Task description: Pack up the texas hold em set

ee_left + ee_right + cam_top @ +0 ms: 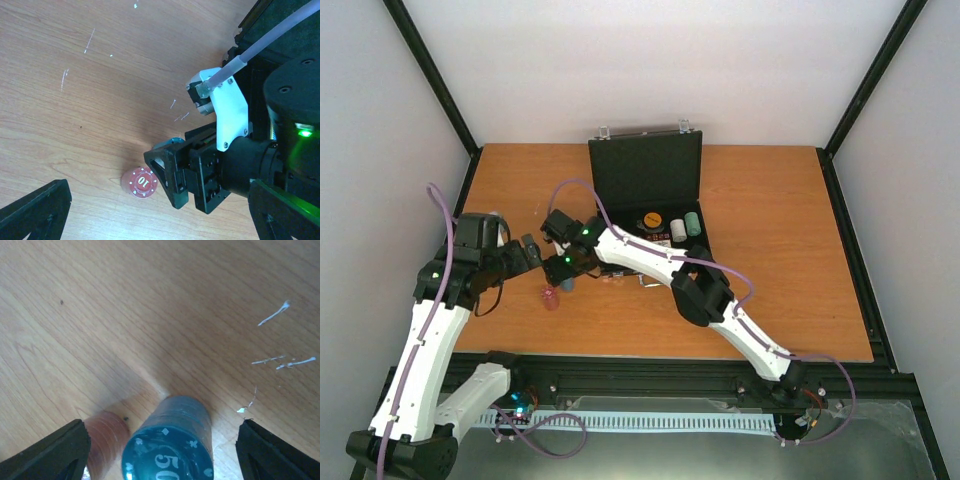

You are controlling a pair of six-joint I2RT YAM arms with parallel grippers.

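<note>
The black briefcase (pixel 645 168) lies open at the back middle of the table, lid upright. In its tray are a white chip stack (pixel 677 230), a green stack (pixel 692 224), an orange disc (pixel 650 220) and red dice (pixel 661 239). A blue chip stack (pixel 172 445) marked 50 stands on the table between the open fingers of my right gripper (pixel 165 457), with gaps on both sides. A red chip stack (pixel 141 182) marked 10 stands right beside it, outside the fingers. My left gripper (pixel 160 225) is open and empty, hovering above the red stack and the right gripper (pixel 187 175). The card deck is hidden.
The wooden table (pixel 770 270) has a black frame rail along its near edge and white walls on three sides. The right arm (pixel 660 262) stretches across the front of the briefcase. The two grippers are close together left of the briefcase.
</note>
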